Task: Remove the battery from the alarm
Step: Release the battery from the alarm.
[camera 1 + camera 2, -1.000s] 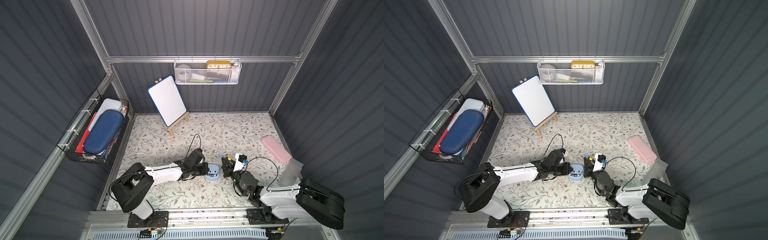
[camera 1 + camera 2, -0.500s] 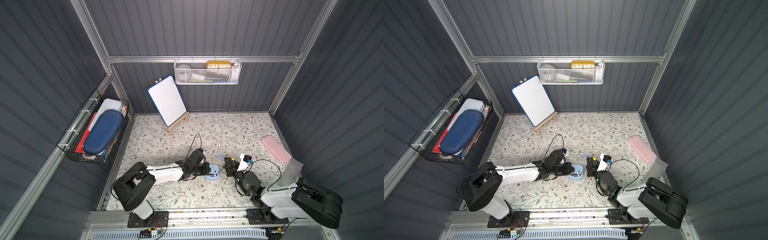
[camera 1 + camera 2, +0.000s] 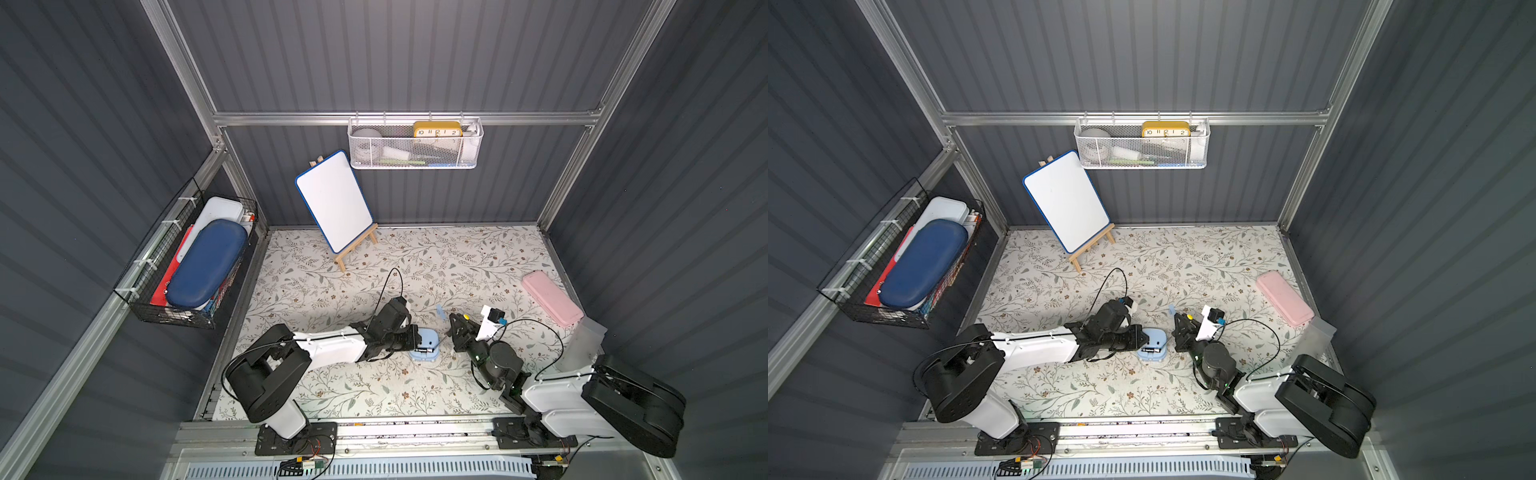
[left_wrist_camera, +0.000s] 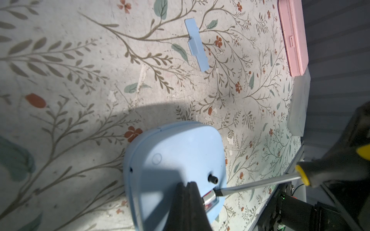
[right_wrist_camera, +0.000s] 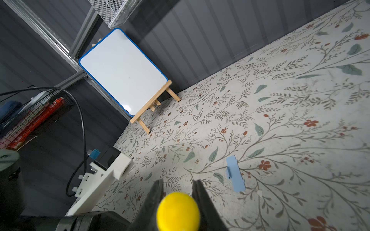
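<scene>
Left wrist | battery [image 4: 209, 197] in alarm [image 4: 180, 156] slot, end toward screwdriver [image 4: 256, 184] tip | left hand [image 4: 186, 185] clenched | right hand [image 5: 177, 186] grasping screwdriver

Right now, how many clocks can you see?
2. The light-blue alarm lies back up on the table, mid-front; the yellow clock sits in the white mesh basket on the back wall. Basket contents may hide more.

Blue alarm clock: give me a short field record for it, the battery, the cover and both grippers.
alarm clock: back up on the floral mat, compartment open
battery: seated in the compartment, not yet out
cover: off, flat on the mat, apart from the clock
left gripper: shut, tips on the clock's back by the compartment
right gripper: shut on the screwdriver handle
screwdriver: blade tip at the battery's end
</scene>
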